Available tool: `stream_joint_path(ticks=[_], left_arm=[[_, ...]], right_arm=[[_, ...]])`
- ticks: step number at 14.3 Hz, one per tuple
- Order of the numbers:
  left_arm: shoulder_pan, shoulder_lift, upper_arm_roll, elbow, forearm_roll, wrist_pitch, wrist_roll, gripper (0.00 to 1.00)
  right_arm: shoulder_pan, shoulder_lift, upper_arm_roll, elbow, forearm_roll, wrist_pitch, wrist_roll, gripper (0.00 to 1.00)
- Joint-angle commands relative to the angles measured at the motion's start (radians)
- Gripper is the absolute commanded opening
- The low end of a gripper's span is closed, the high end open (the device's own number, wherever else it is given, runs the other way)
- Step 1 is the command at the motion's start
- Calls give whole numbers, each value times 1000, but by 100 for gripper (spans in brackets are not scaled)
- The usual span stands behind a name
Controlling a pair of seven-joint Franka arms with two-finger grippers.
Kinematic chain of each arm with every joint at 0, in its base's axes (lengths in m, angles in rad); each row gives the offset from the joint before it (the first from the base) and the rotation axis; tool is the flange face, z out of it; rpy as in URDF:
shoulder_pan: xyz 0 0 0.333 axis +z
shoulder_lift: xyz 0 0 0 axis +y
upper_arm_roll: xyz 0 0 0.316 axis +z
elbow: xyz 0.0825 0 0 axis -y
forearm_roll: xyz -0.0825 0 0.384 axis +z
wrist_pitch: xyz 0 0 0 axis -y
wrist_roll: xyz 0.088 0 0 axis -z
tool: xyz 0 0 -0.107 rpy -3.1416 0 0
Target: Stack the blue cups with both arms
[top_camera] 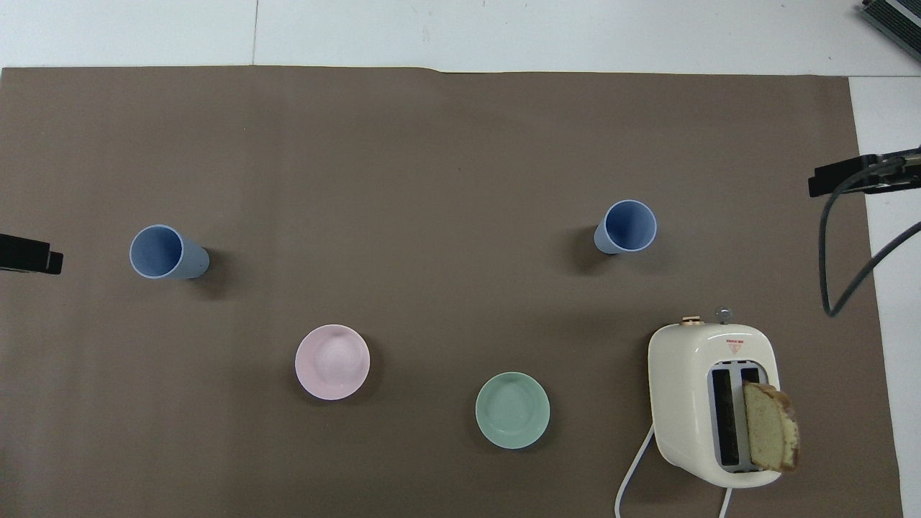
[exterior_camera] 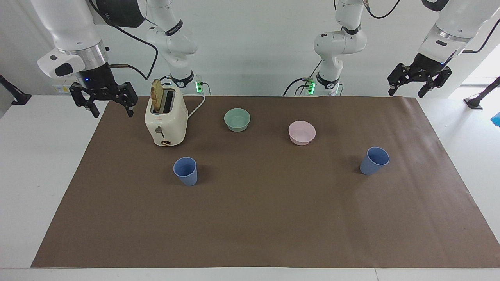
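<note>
Toaster (exterior_camera: pixel 166 119) stands clear of one blue cup (exterior_camera: pixel 185 171); the other blue cup (exterior_camera: pixel 374 160) stands clear all round.

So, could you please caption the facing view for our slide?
Both arms wait raised, left gripper and right gripper open, two blue cups standing apart on the brown mat.

Two matte periwinkle-blue plastic tumblers (top_camera: pixel 167 253) (top_camera: pixel 627 226) stand upright, well apart on brown paper (top_camera: pixel 460 144) — pink bowl (top_camera: pixel 332 361), mint-green bowl (top_camera: pixel 512 410) nearer the robots

Matt plastic blue cups (exterior_camera: pixel 185 171) stand on smooth brown paper (exterior_camera: pixel 258 218); the cream toaster (exterior_camera: pixel 166 121) looks glossy.
</note>
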Motion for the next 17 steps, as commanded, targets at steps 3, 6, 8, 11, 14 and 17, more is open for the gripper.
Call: stream_joint_path(ticks=[3, 6, 8, 11, 14, 17], left_arm=[[-4, -10, 6, -1, -9, -16, 4, 100], [-4, -10, 5, -3, -9, -16, 6, 100], [-4, -12, 5, -3, -9, -16, 7, 100], [-4, -18, 6, -12, -9, -15, 7, 100], [-4, -18, 6, -14, -9, -13, 7, 100], [-4, -18, 5, -14, -9, -11, 7, 100]], right_arm=[[-9, -16, 3, -17, 15, 5, -23, 100], [-11, -15, 3, -17, 15, 5, -23, 100], [-9, -16, 3, -17, 15, 5, -23, 100], [-11, -15, 3, -17, 16, 5, -23, 100], [-11, -16, 3, -17, 15, 5, -23, 100], [-11, -15, 3, -17, 15, 5, -23, 100]])
